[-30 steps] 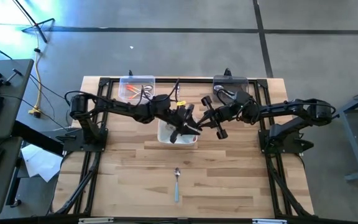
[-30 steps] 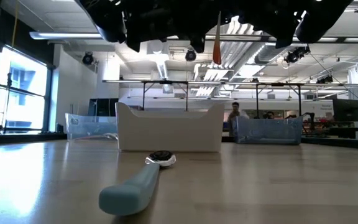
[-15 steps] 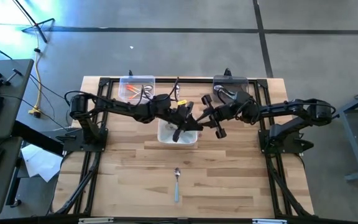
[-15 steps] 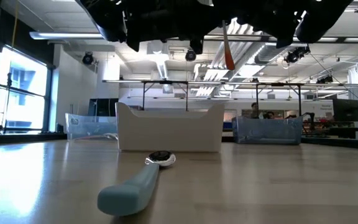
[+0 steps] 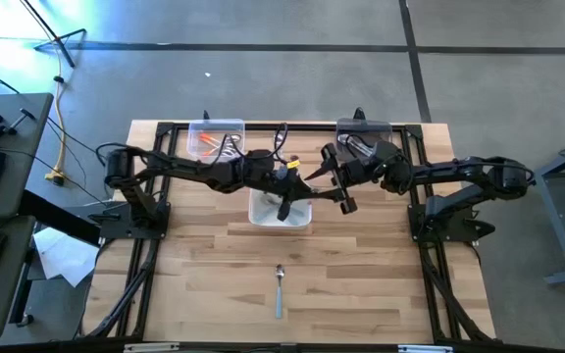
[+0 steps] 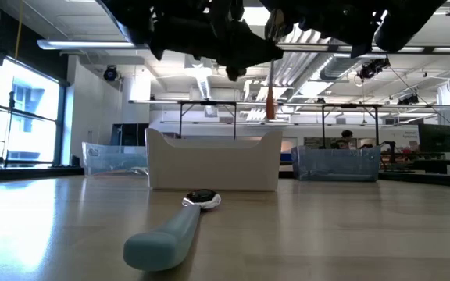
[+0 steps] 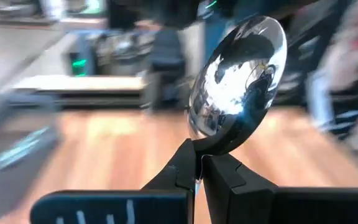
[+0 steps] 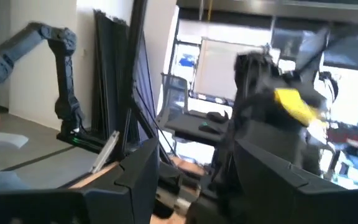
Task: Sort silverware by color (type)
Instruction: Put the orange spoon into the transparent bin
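An orange-handled spoon (image 6: 271, 101) hangs in the air above the white bin (image 5: 281, 213). My left gripper (image 7: 197, 167) is shut on it, and its shiny bowl (image 7: 241, 71) stands past the fingertips. In the high view, my left gripper (image 5: 300, 182) and my right gripper (image 5: 330, 182) face each other over the bin. My right gripper (image 8: 207, 171) is open with nothing between its fingers, just short of the left one. A light blue-handled spoon (image 5: 279, 286) lies flat on the table nearer the front edge, its bowl toward the bin. My left gripper pinches the spoon's thin neck (image 7: 199, 155), just below the bowl, between its two fingertips. The fingers come nearly level from the table's left side. The spoon is clear of everything; its orange handle (image 6: 271, 105) hangs almost straight down over the white bin.
A clear bin (image 5: 216, 137) holding orange-handled spoons stands at the far left, and another clear bin (image 5: 363, 130) at the far right. Black frame rails (image 5: 155, 245) run along the table's sides. Bare wood (image 5: 361, 284) surrounds the blue spoon.
My left gripper has shut on the spoon's neck and its wrist has turned. My right gripper has opened and let the spoon go. The orange handle has swung slightly and now hangs lower, straight down over the white bin.
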You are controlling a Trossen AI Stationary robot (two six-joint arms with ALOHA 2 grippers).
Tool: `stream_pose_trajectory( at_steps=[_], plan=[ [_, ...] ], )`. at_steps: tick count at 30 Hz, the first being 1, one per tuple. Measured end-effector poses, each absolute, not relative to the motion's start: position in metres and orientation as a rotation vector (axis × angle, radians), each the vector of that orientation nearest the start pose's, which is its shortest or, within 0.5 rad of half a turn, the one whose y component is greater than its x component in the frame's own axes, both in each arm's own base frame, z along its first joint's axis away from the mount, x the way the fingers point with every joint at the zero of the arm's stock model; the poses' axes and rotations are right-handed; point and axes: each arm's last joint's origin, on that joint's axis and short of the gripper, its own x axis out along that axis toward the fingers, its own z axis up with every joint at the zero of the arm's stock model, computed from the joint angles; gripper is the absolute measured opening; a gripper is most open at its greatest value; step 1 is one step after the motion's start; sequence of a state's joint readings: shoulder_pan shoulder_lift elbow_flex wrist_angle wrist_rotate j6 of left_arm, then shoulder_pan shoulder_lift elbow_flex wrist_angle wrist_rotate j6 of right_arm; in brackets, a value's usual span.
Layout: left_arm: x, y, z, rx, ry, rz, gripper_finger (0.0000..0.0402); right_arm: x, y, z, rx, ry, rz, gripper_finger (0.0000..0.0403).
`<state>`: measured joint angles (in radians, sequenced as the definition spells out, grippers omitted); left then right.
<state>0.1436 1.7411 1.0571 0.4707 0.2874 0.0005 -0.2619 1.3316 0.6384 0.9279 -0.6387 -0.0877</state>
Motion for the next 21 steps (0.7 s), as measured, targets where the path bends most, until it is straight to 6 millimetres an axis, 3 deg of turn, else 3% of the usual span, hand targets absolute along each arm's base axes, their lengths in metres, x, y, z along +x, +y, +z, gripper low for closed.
stream_pose_trajectory(
  at_steps=[5, 11, 16, 21],
  plan=[
    [0.356, 0.05, 0.254, 0.076, 0.382, 0.08, 0.0002, 0.261, -0.057, 0.272, -0.199, -0.132, 0.222, 0.0181],
    [0.304, 0.058, 0.269, 0.365, 0.758, 0.344, 0.0001, 0.255, -0.058, 0.271, -0.221, -0.038, 0.082, 0.0128],
    [0.264, 0.082, 0.273, 0.583, 1.08, 0.516, 0.0001, 0.255, -0.054, 0.271, -0.253, -0.038, 0.091, 0.0062],
    [0.241, 0.119, 0.272, 0.649, 1.256, 0.547, 0.0001, 0.255, -0.054, 0.271, -0.264, -0.041, 0.094, 0.0017]
  ],
)
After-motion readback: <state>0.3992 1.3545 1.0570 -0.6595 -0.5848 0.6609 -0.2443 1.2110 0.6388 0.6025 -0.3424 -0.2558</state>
